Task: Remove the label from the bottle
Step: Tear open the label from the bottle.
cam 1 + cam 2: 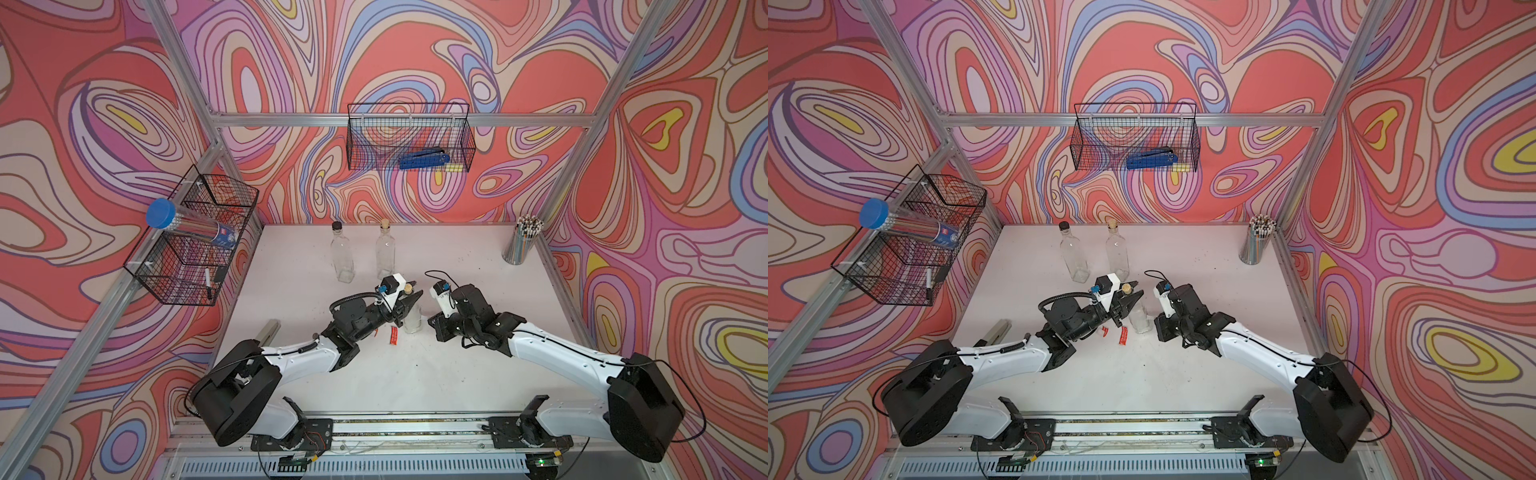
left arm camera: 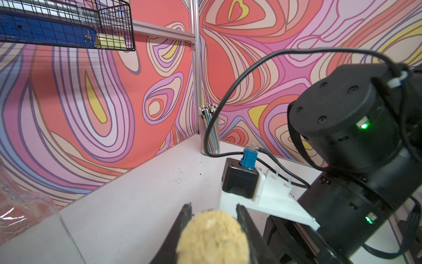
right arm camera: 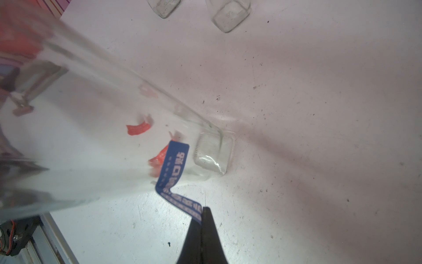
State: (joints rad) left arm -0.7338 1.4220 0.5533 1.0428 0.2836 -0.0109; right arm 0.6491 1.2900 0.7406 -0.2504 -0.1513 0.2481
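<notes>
White counter (image 1: 374,374): 2 empty glass bottles (image 1: 343,257) near its back edge, pencil cup (image 1: 521,245) in the back right corner, corked bottle (image 1: 412,322) mid-counter, red label scrap (image 1: 393,336) just beside it.

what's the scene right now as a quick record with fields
left gripper: shut on bottle near its cork
right gripper: shut on label
label: blue strip, partly peeled, far end on the glass
table: red scraps beside the bottle
back: two spare bottles, upright

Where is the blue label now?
In the right wrist view the blue label runs from the bottle near its base into the shut right tool.
</notes>
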